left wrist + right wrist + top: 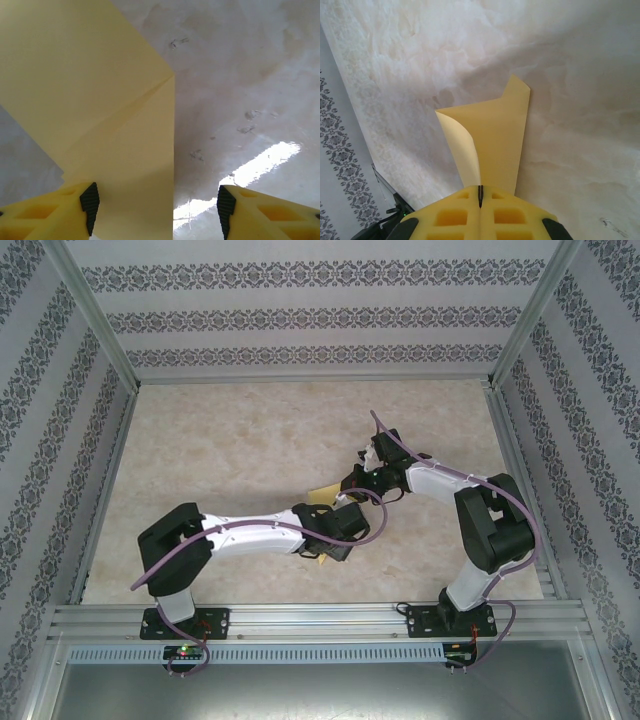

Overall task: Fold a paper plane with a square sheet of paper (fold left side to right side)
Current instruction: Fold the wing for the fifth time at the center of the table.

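Note:
The square sheet of paper (pixel 100 90) is yellow and lies folded on the table, with a slanted crease running to a corner. My left gripper (pixel 157 207) hovers over it, open, with one finger (pixel 90 202) above the paper and the other (pixel 226 207) above bare table. My right gripper (pixel 480 196) is shut, and a curled-up layer of the paper (pixel 495 135) rises into its closed fingertips. From above, both grippers meet at mid-table, left gripper (pixel 336 528) and right gripper (pixel 358 478), with a bit of the paper (pixel 322 494) showing between them.
The marble-patterned table (pixel 230 440) is bordered by patterned walls and metal frame rails (pixel 300 618) along the near edge. The right arm's elbow (pixel 490 525) stands tall at the right.

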Controlling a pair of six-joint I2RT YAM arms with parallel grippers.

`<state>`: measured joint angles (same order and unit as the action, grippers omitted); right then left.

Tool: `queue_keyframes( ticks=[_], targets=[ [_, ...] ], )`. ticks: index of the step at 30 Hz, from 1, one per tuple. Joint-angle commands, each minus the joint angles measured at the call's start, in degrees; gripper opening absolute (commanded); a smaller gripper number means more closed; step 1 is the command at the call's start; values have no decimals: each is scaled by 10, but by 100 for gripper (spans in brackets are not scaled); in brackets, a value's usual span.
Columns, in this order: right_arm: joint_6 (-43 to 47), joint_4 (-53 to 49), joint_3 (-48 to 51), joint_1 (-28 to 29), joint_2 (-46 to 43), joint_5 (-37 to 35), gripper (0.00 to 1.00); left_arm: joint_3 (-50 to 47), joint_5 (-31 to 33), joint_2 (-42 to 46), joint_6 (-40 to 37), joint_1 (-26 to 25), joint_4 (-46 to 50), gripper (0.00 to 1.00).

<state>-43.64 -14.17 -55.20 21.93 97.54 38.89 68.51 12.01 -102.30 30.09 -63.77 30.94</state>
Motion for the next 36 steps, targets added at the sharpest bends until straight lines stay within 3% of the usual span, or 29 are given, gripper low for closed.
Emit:
queue_keyframes(
  ticks=[1,6,18,28,36],
  targets=[
    [-8,-9,-12,6,9,-8,0,26,38,-19,24,-12,49,63],
    [-7,-8,-11,6,13,-8,0,39,38,-42,32,-14,58,56],
    [2,-15,-13,6,21,-9,0,38,42,-55,42,-14,62,27],
    [17,-13,-18,5,11,-13,0,33,38,-55,55,-13,54,17],
    [45,5,12,-25,-106,-84,41,-7,1,-6,70,15,2,14]
  ],
)
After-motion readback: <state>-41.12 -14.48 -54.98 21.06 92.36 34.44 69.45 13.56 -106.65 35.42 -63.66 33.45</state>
